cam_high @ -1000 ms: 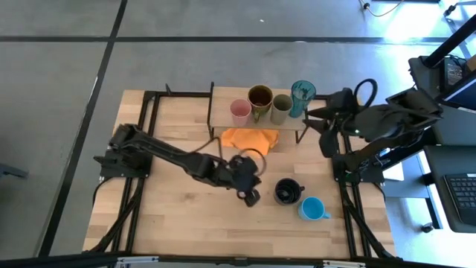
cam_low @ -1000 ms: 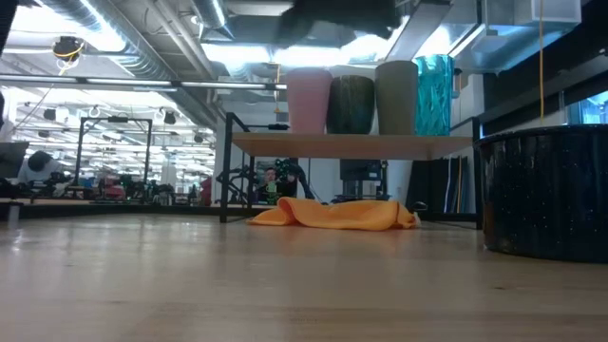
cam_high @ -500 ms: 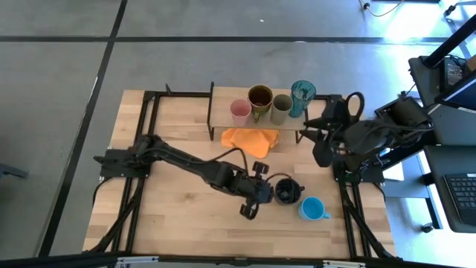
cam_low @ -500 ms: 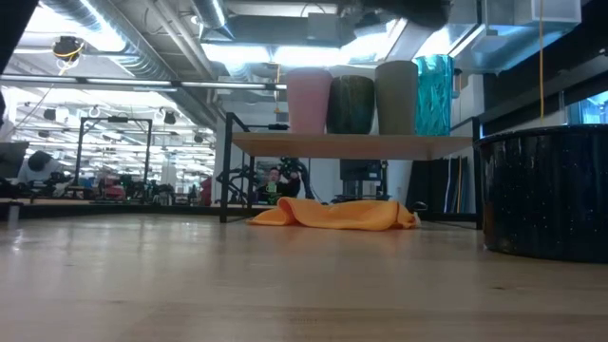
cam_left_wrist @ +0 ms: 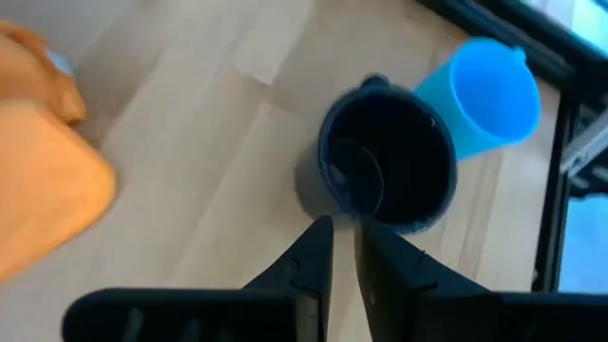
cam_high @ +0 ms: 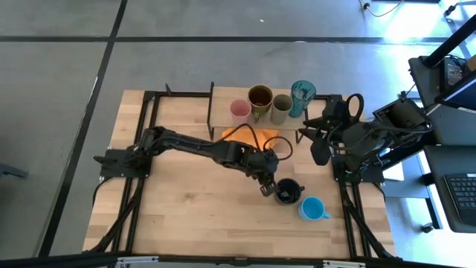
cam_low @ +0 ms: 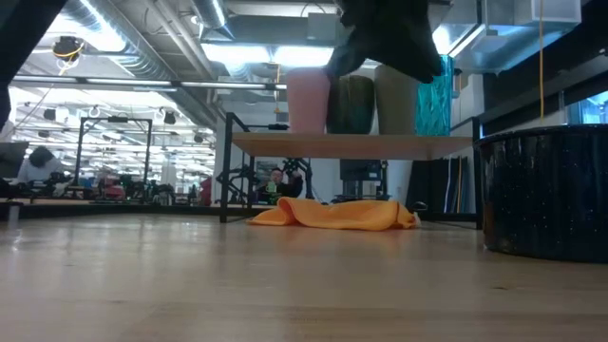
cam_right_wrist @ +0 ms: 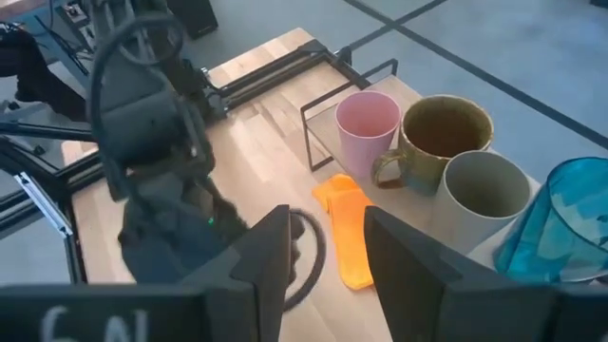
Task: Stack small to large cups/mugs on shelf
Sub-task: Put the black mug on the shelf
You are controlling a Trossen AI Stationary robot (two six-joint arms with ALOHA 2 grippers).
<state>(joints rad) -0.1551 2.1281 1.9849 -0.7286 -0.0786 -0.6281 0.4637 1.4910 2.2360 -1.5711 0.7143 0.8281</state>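
Note:
The pink cup (cam_high: 240, 112), mustard-brown mug (cam_high: 260, 98), olive-grey cup (cam_high: 281, 108) and teal tumbler (cam_high: 303, 97) stand in a row on the shelf (cam_high: 220, 123). The black mug (cam_high: 288, 191) and the light blue mug (cam_high: 312, 208) stand on the tabletop at the near right. My left gripper (cam_left_wrist: 344, 233) is shut and hangs just left of the black mug (cam_left_wrist: 385, 166), by its rim, with no contact showing. My right gripper (cam_right_wrist: 328, 247) is open and empty, right of the shelf, near the tumbler (cam_right_wrist: 560, 218).
The orange cloth (cam_high: 249, 138) lies on the table in front of the shelf, under the left arm. Black frame rails run along the table's left and right sides. Bare wood lies at the near left. In the low view the black mug (cam_low: 546, 190) fills the right edge.
My left gripper has swung toward the table's right edge and now sits beside the black mug. My right gripper has barely moved and is still near the teal tumbler. No cup has moved.

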